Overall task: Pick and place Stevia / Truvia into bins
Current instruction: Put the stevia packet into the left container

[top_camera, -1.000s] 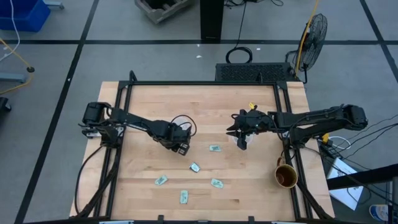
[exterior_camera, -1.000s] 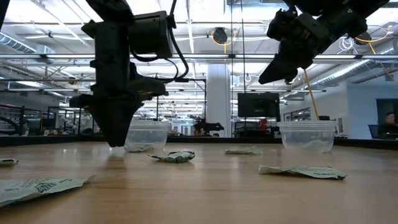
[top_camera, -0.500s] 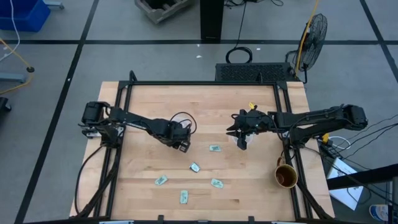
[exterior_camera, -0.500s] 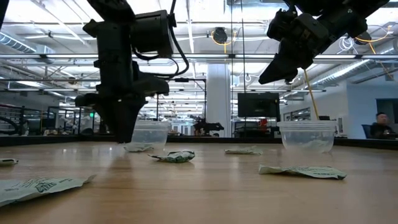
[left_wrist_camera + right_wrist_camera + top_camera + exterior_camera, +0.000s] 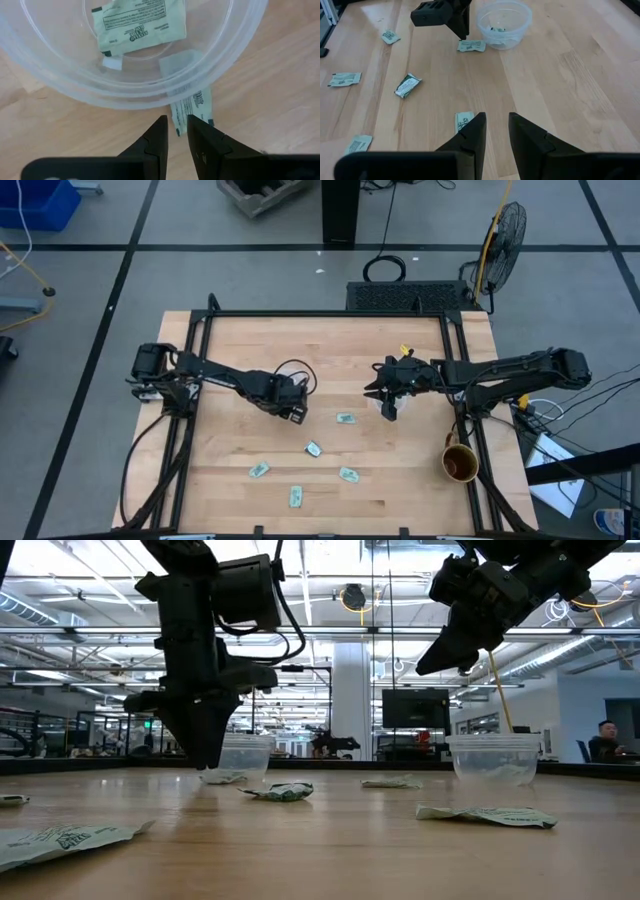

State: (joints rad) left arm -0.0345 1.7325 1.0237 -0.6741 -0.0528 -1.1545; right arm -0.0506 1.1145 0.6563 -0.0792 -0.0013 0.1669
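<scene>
Several pale green and white Stevia packets (image 5: 313, 449) lie flat on the wooden table. One clear bin (image 5: 150, 75) holds a packet (image 5: 140, 25). Another packet (image 5: 192, 107) lies on the table against that bin's foot. My left gripper (image 5: 177, 131) points down over that packet's end, fingers narrowly open. The second bin (image 5: 493, 760) stands to the right. Above it my right gripper (image 5: 497, 132) hangs high over the table, narrowly open with nothing between its fingers. My left gripper's fingertips (image 5: 161, 125) stand from above at the end of the packet (image 5: 176, 131) beside the bin. Whether they touch it I cannot tell. The packet lies flat on the table.
A brown mug (image 5: 460, 463) stands at the table's right edge. Loose packets are scattered over the near half of the table (image 5: 250, 340), with bare wood toward the far edge. Black frame rails run along both sides.
My left gripper has tipped a little, its fingertips swinging toward the table's right, up to the packet beside the bin. The gap between its fingers is the same. The packet has stayed where it was.
</scene>
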